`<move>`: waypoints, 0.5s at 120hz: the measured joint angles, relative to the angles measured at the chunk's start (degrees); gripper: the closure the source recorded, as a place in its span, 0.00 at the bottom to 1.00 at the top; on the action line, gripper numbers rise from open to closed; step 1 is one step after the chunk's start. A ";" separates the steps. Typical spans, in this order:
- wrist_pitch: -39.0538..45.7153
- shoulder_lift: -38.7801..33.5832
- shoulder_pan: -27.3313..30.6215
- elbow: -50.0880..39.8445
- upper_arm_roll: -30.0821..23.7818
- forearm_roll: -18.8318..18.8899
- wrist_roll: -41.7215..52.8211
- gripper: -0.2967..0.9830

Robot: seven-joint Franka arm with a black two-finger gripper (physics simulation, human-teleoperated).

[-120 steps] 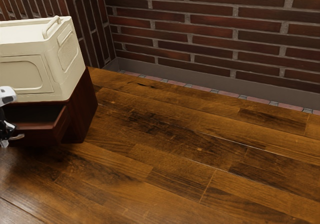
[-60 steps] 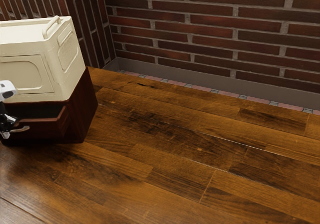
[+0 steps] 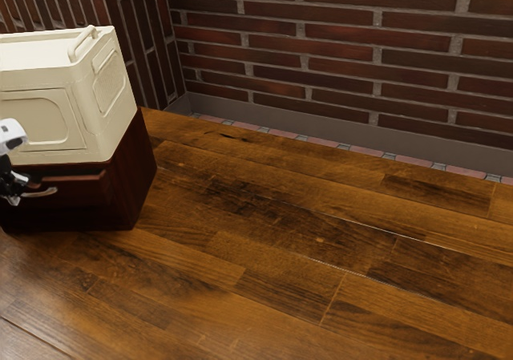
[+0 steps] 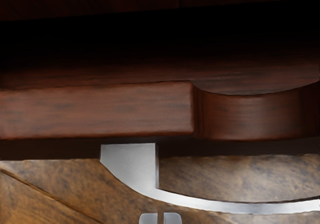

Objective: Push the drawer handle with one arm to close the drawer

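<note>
At the exterior view's left edge, my gripper (image 3: 14, 193) is up against the front of the drawer (image 3: 78, 190), by its curved silver handle (image 3: 50, 192). The drawer stands almost flush with its dark red-brown cabinet (image 3: 141, 171). Seen from the wrist, a dark gap remains behind the top edge of the drawer front (image 4: 95, 110). The silver handle (image 4: 187, 201) curves out from that front, and my gripper (image 4: 160, 218) is just outside the bar near one end, its two tips nearly together with nothing between them. Whether they touch the handle, I cannot tell.
A cream box (image 3: 48, 107) with a raised handle sits on top of the cabinet. Wooden floor planks (image 3: 304, 248) stretch toward the exterior view's right, and a brick wall (image 3: 337, 47) stands behind.
The drawer has slid inward from clearly open to nearly flush, its handle moving along with it. My gripper has followed toward the cabinet, staying close to the handle.
</note>
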 joint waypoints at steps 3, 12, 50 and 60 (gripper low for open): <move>0.27 0.16 0.01 0.26 0.00 -0.12 0.02 0.85; 0.90 0.96 0.00 1.22 0.00 -0.50 0.04 0.85; 3.04 4.95 0.01 4.35 0.00 -1.96 0.12 0.85; 3.46 5.60 0.04 5.00 -0.06 -2.01 0.14 0.85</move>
